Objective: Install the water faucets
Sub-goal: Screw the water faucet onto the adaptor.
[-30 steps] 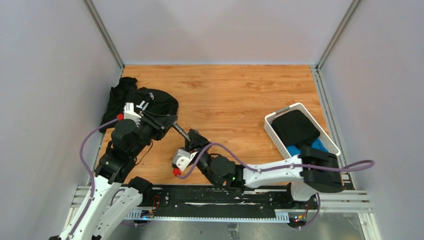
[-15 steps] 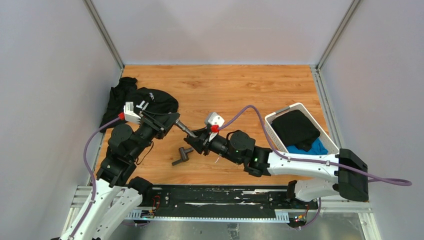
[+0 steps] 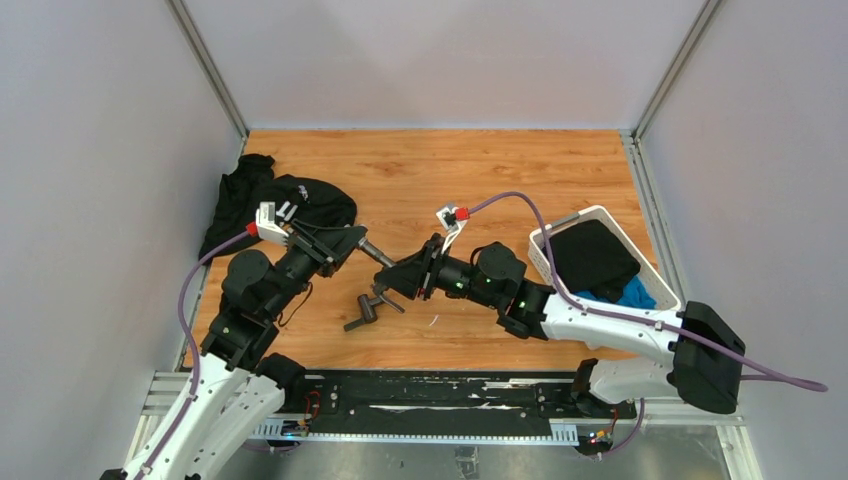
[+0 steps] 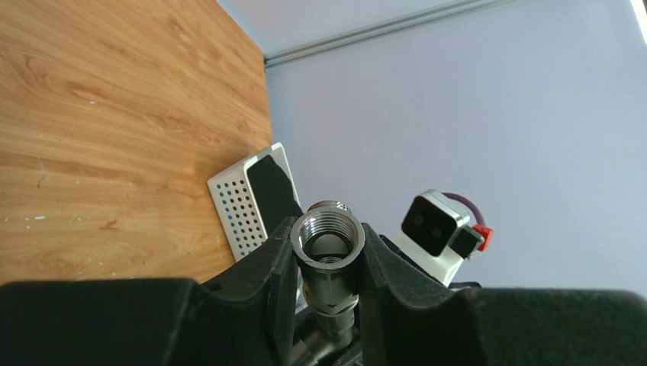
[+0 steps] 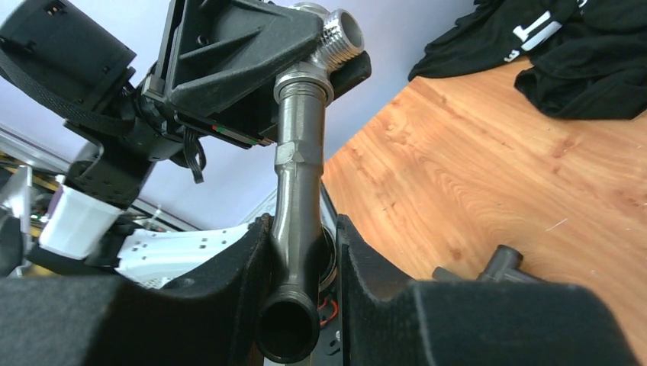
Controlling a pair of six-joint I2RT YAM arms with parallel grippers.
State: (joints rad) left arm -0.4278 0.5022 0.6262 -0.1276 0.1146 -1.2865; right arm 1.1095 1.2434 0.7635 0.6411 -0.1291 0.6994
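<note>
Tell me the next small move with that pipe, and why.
Probably rotate the right pincer about the pipe to thread it tighter. The left pincer clamps the fitting, the right grips the pipe's lower end, and the pipe's top already meets the fitting.

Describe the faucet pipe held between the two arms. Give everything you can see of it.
The faucet pipe is a slim dark-grey metal tube with a hex collar partway along, a ringed shoulder, and a brighter silver threaded stub at its far end. Its near end is open, and the left wrist view looks into an internally threaded socket. It hangs above the table, clear of the wood. The left end effector is shut on its fitting end, and the right end effector is shut on its plain end.
</note>
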